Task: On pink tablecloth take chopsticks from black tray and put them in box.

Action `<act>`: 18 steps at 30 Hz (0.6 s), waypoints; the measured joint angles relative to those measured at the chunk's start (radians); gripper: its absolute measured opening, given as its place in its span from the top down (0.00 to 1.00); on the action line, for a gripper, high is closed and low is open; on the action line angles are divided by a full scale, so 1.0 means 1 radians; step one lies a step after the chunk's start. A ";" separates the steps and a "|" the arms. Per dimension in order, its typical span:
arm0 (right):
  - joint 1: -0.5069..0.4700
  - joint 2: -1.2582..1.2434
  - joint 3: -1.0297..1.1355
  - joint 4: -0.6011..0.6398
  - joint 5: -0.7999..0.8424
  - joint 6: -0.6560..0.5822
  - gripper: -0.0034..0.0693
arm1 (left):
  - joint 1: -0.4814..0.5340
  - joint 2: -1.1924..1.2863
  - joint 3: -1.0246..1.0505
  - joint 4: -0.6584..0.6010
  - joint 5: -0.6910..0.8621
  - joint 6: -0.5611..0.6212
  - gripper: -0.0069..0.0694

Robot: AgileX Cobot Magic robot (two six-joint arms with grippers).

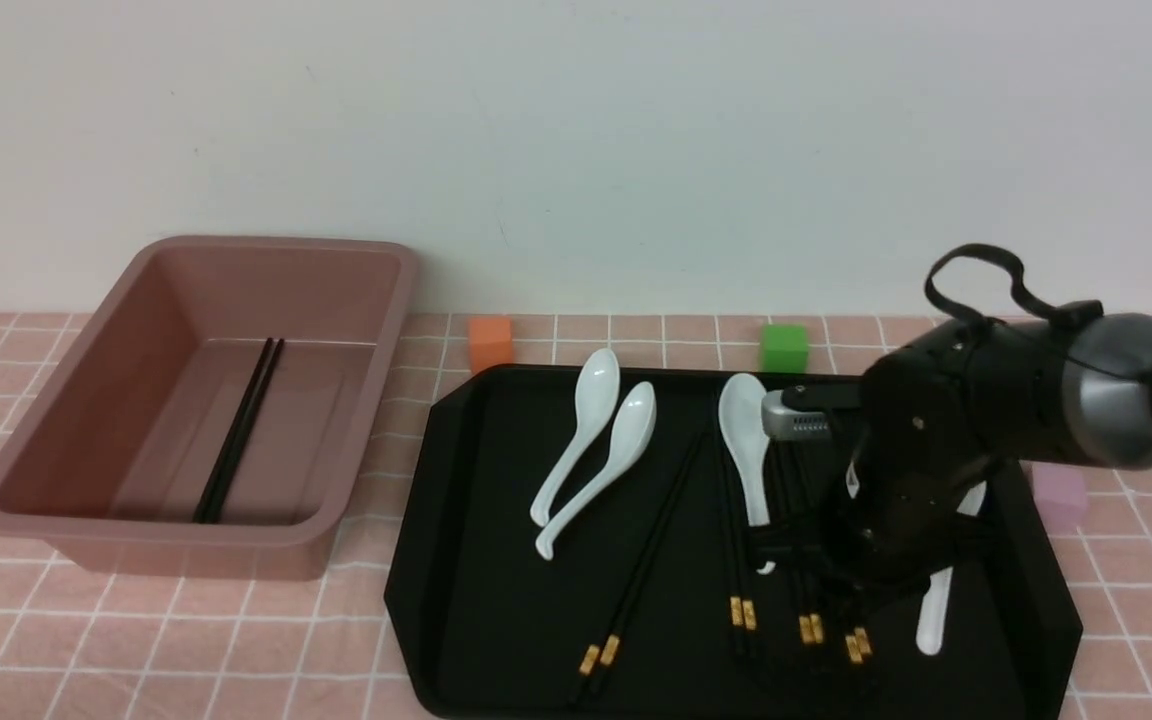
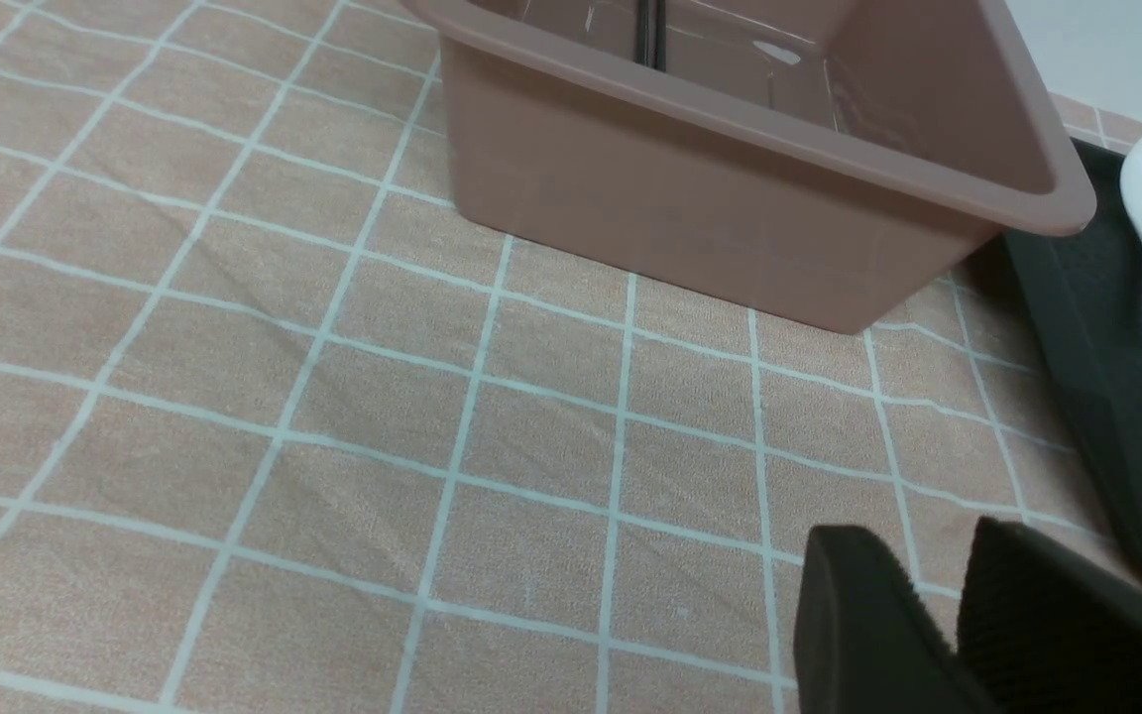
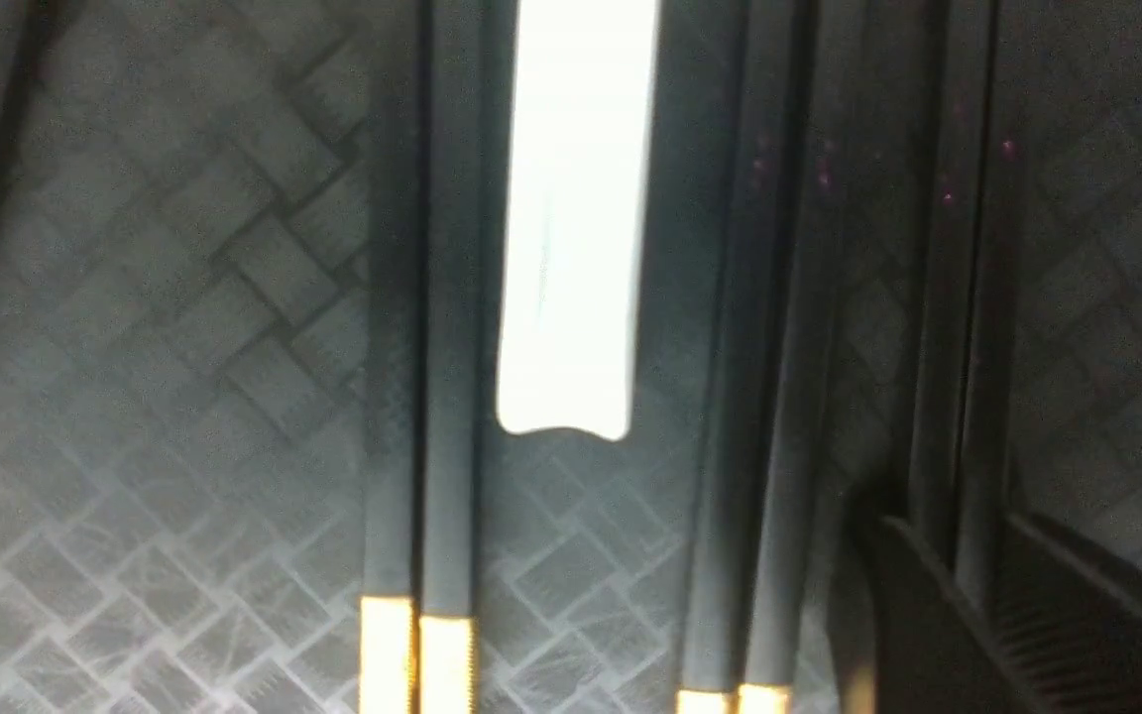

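The pink tablecloth (image 1: 236, 640) covers the table. The box (image 1: 56, 440) stands at the left with one pair of chopsticks (image 1: 241, 430) lying in it. The black tray (image 1: 496, 600) at the right holds several more pairs of chopsticks (image 1: 641, 570). My right gripper (image 1: 851, 585) is down in the tray's right part. In the right wrist view its fingers (image 3: 1077, 615) are shut on one pair of chopsticks (image 3: 953, 297), close to the tray floor. My left gripper (image 2: 938, 540) is partly open and empty, low over the cloth in front of the box (image 2: 759, 218).
Several white spoons lie in the tray: two at the left (image 1: 586, 430), one in the middle (image 1: 746, 450), one under my right arm (image 1: 936, 610). An orange cube (image 1: 490, 342) and a green cube (image 1: 783, 346) sit behind the tray, and a pale purple cube (image 1: 1058, 495) to its right.
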 joint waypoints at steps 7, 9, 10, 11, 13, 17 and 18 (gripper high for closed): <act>0.000 -0.128 0.019 -0.052 0.120 -0.001 0.77 | 0.000 0.000 0.000 0.000 0.000 0.000 0.67; 0.000 -0.208 0.019 -0.096 0.180 -0.001 0.77 | 0.000 0.000 0.000 0.000 0.000 0.000 0.67; 0.000 -0.240 0.019 -0.104 0.199 0.000 0.77 | 0.000 0.000 0.000 0.000 0.000 0.000 0.67; 0.000 -0.265 0.019 -0.107 0.208 0.000 0.77 | 0.000 0.000 0.000 0.000 0.000 0.000 0.67; 0.001 -0.318 0.017 -0.107 0.222 -0.002 0.77 | 0.000 0.000 0.000 0.000 0.000 0.000 0.67; 0.039 -0.388 -0.043 -0.056 0.234 -0.061 0.77 | 0.000 0.000 0.000 0.000 0.000 0.000 0.67; 0.055 -0.391 -0.081 -0.033 0.237 -0.086 0.77 | 0.000 0.000 0.000 0.000 0.000 0.000 0.67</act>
